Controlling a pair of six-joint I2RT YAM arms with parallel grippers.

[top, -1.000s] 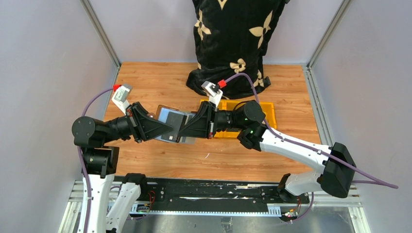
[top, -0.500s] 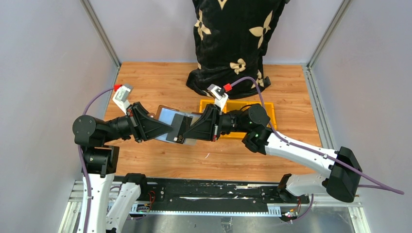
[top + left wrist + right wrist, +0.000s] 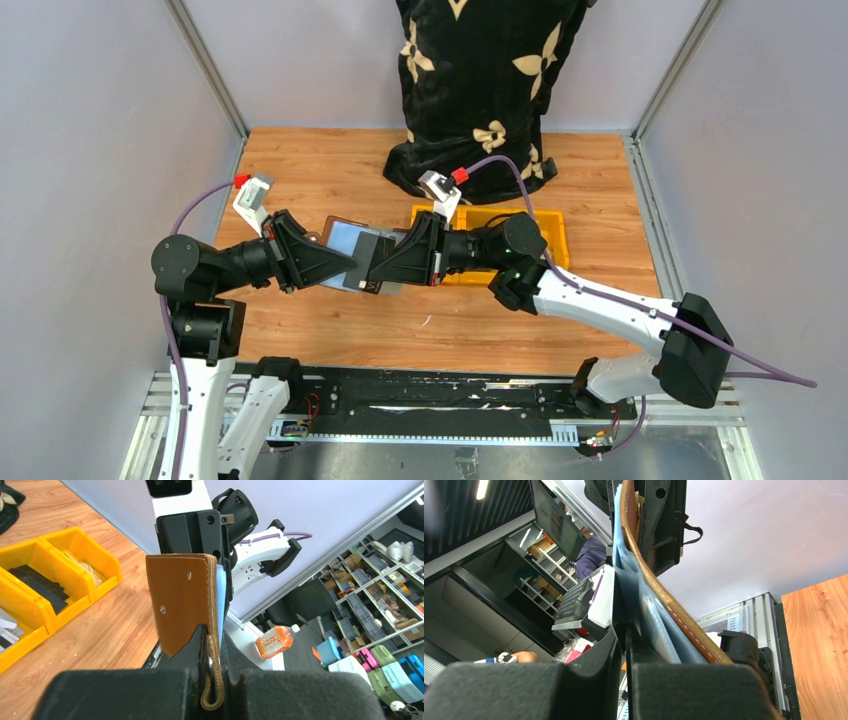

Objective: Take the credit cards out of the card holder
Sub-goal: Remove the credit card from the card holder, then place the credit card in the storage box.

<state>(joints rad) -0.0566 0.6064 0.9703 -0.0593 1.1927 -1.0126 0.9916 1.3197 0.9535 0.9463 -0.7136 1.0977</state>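
Card holder [image 3: 182,605] between facing jaws: left jaws clamp its brown edge; right jaws sit narrowly around credit card [image 3: 370,262], grip unclear.

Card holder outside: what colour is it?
The card holder is plain brown, leather-like; the left wrist view shows it best.

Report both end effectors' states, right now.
Left end effector: closed, holding the card holder.
Right end effector: jaws nearly together around a credit card edge; whether it grips cannot be told.
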